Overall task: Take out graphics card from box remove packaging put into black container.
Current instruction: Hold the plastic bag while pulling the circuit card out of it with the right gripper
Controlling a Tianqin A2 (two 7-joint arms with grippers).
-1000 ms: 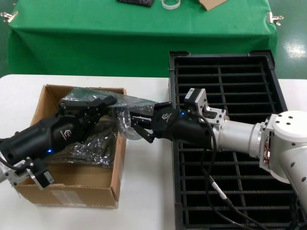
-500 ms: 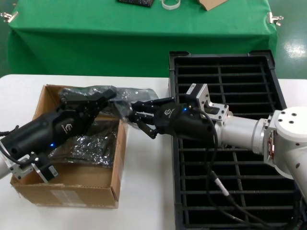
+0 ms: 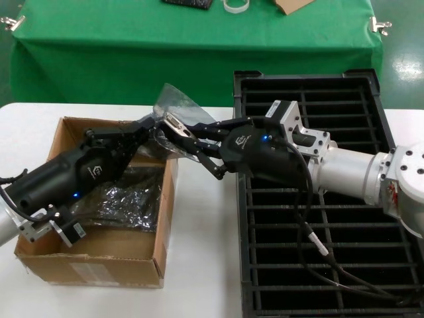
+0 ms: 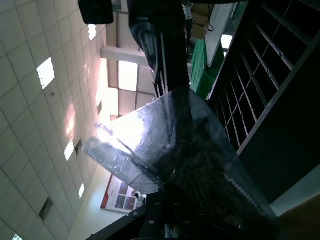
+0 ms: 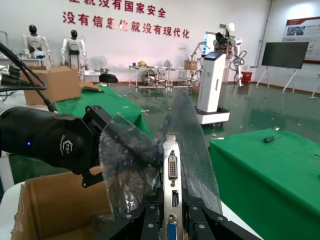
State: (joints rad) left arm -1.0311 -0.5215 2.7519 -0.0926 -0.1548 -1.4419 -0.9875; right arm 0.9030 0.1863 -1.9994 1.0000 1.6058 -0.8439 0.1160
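Note:
The graphics card (image 3: 176, 126) shows its silver bracket (image 5: 171, 175), and my right gripper (image 3: 189, 142) is shut on that bracket, a finger (image 5: 150, 222) on each side. The translucent packaging (image 3: 173, 103) still wraps the board and flares open above the bracket (image 5: 192, 145). My left gripper (image 3: 144, 134) is shut on the bag's other end, over the far right corner of the brown box (image 3: 99, 258). In the left wrist view the wrinkly bag (image 4: 185, 155) fills the middle. The black container (image 3: 331, 265) lies to the right, under my right arm.
More shiny bagged items (image 3: 126, 199) lie inside the box. A green-clothed table (image 3: 199, 53) stands behind the white table, with a white tape roll (image 3: 235, 5) on it. The white tabletop (image 3: 199, 265) shows between box and tray.
My right gripper has risen, and both grippers have moved toward the far side. The bag's mouth now stands up and open, and the silver bracket shows between the right fingers.

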